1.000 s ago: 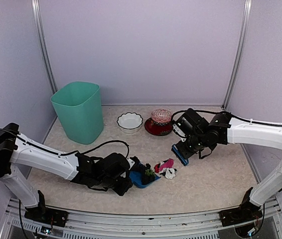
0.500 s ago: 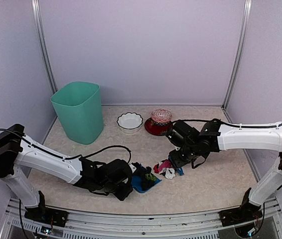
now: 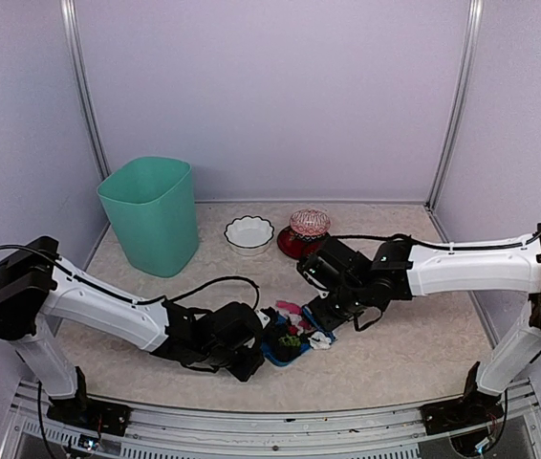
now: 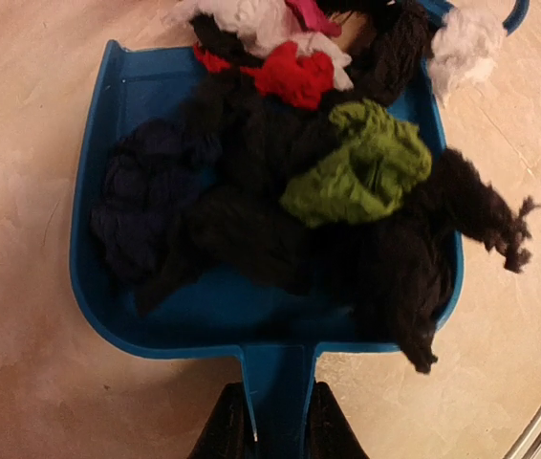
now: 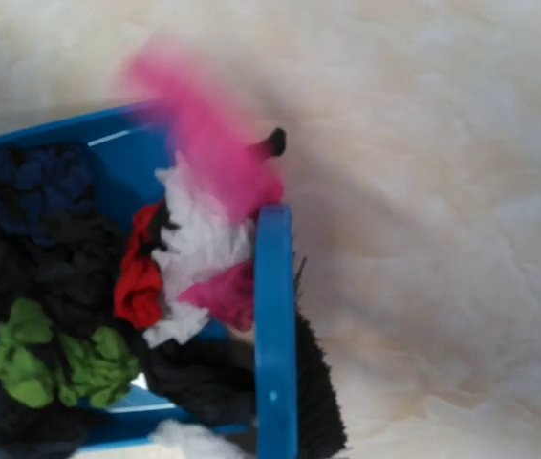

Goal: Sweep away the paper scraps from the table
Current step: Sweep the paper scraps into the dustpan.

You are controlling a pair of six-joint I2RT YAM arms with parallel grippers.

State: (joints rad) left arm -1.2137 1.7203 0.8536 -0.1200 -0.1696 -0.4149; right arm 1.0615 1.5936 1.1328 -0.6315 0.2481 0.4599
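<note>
Most of the paper scraps [image 3: 288,337] are sitting heaped in the blue dustpan [image 3: 272,356] at the near middle of the surface [image 3: 404,359] in the top view. The left pincer [image 3: 254,356] is at its handle, the right pincer [image 3: 331,311] is leaning over the heap's right side, and one white wad [image 3: 321,338] is lying just right of the pan.

From the left wrist, the pincer is pinching the pan's handle. Black, green and red wads are filling the pan, one black strip hanging over its right wall.

From the right wrist, the hand brush [image 5: 273,316] is crowding pink and white wads at the pan's mouth. That pincer's fingers are not showing, so I cannot tell their set.

Sweeping is, I judge, nearing its end.
</note>
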